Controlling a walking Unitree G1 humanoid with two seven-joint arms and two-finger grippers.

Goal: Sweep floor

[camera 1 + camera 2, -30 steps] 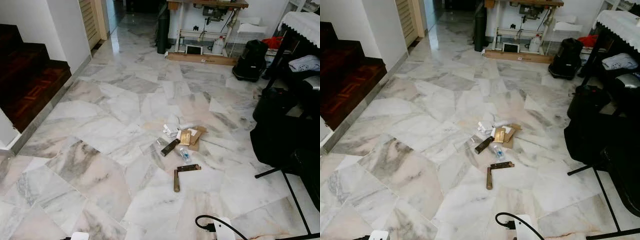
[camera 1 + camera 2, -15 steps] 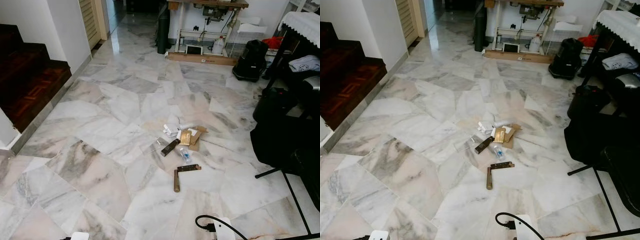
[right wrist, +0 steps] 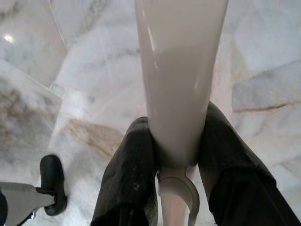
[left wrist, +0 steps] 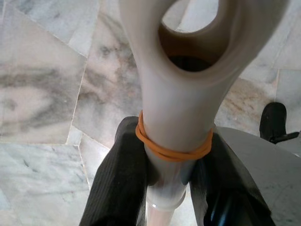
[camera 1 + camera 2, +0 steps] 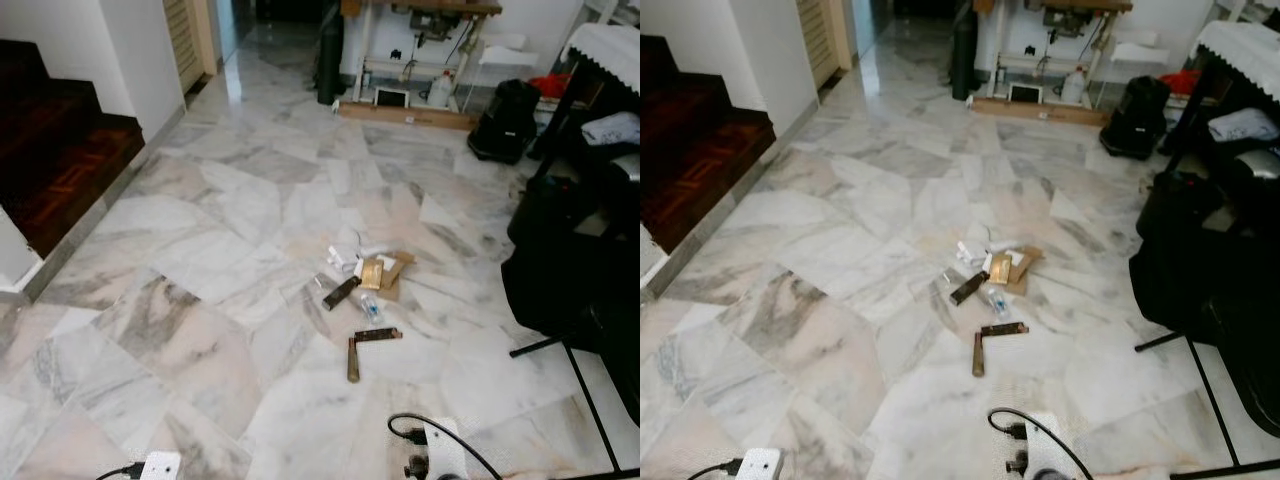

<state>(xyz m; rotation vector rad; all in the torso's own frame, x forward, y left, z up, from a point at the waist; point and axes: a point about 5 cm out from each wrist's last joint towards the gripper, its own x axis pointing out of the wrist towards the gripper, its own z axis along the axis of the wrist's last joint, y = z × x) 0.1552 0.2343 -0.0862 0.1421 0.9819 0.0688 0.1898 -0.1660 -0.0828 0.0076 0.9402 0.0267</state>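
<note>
Underfoot, veined marble floor (image 5: 200, 240); flat cardboard and wrapper litter (image 5: 365, 280) mid-room.

I see a marble floor (image 5: 200, 260), white with grey and pinkish veins, laid in irregular slabs. A small litter pile (image 5: 362, 275) lies mid-floor: white crumpled paper, flattened brown cardboard, a dark bar, a small clear bottle. Just beside it lie two brown sticks (image 5: 362, 348) in an L. Black bags (image 5: 560, 270) sit at my right, a black bin (image 5: 503, 120) further back.
</note>
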